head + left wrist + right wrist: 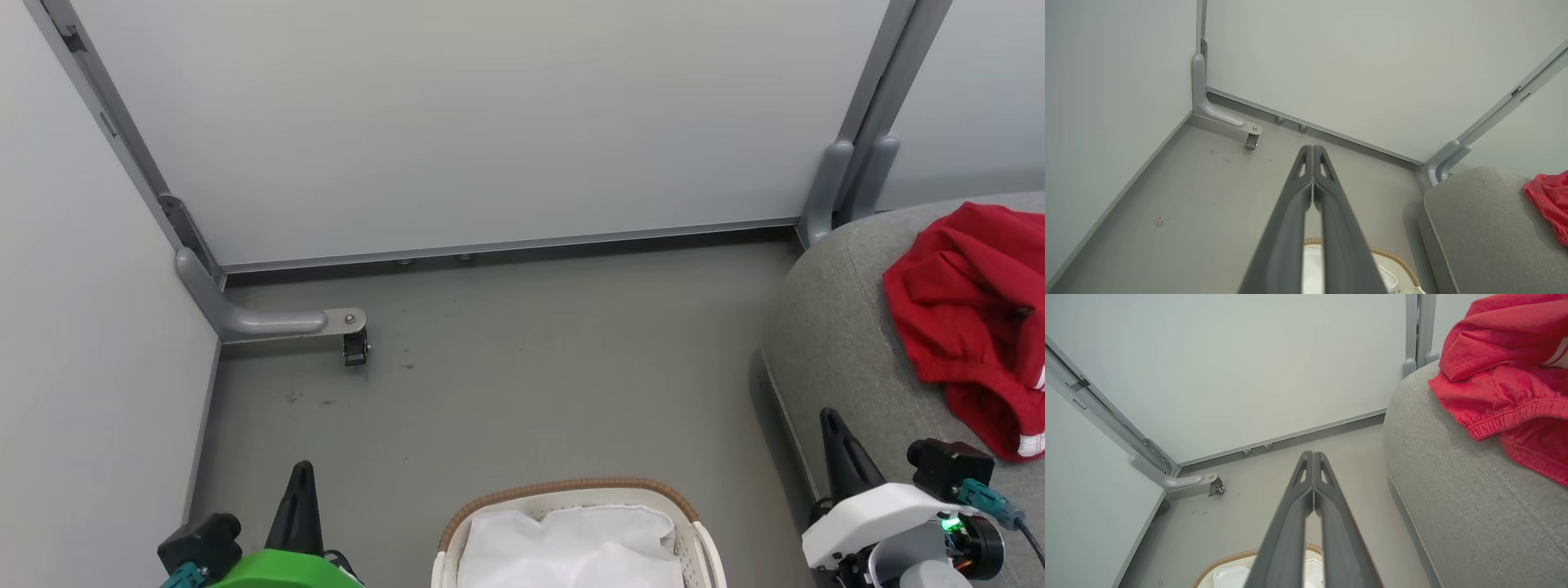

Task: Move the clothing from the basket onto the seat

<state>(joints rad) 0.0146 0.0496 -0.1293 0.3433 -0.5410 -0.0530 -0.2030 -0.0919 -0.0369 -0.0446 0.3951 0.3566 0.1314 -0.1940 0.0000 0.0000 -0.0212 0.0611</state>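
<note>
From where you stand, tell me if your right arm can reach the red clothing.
Probably yes: the bright red soft clothing lies on the grey woven seat just beyond the shut right pincer, with nothing between.

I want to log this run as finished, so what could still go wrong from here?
1. The basket is cut off by the head view's bottom edge. Its visible part holds white lining, but a garment might lie in the hidden part.
2. The right gripper, shut and empty, sits close to the edge of the seat. A careless swing could snag the clothing and drag it off.
</note>
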